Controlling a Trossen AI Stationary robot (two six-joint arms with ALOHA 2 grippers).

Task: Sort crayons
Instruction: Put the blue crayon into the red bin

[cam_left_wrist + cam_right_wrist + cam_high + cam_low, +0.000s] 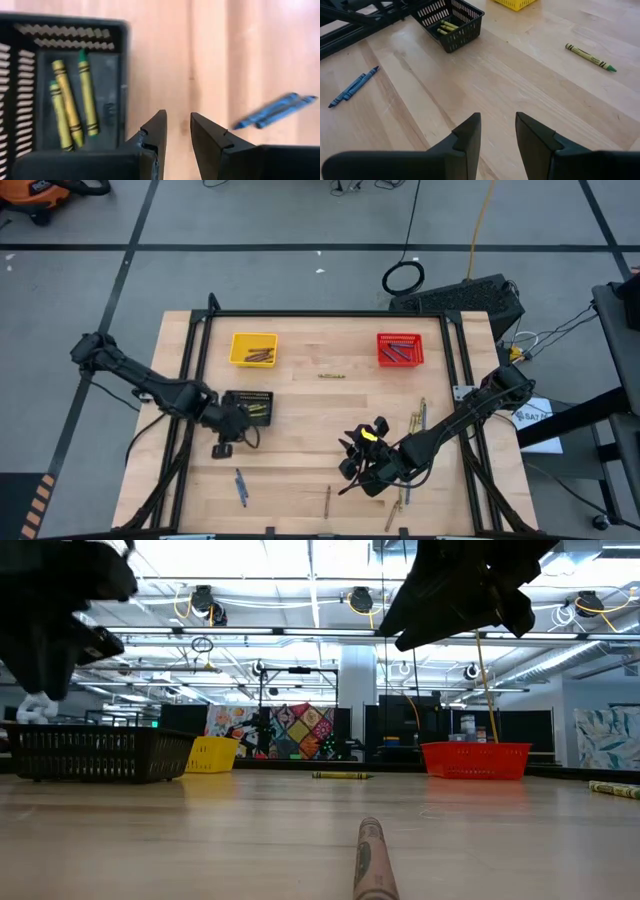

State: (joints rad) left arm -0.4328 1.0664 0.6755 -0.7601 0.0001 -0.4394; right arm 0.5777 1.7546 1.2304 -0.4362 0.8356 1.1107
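Note:
My left gripper (178, 134) hangs open and empty beside the black basket (107, 75), which holds three yellow-green crayons (72, 105). Two blue crayons (276, 111) lie side by side on the wood beyond it. In the high view this gripper (222, 448) is just on the near side of the black basket (248, 407). My right gripper (497, 131) is open above bare wood near the table's front middle (365, 458), holding nothing. A green crayon (590, 57) lies alone at mid-table (332, 376). A brown crayon (370, 860) lies near the front edge.
A yellow basket (253, 348) with brown crayons stands at the far left and a red basket (400, 349) with blue ones at the far right. Several loose crayons (415, 420) lie at the right, more near the front (395, 510). Black frame rails (190, 360) border the table.

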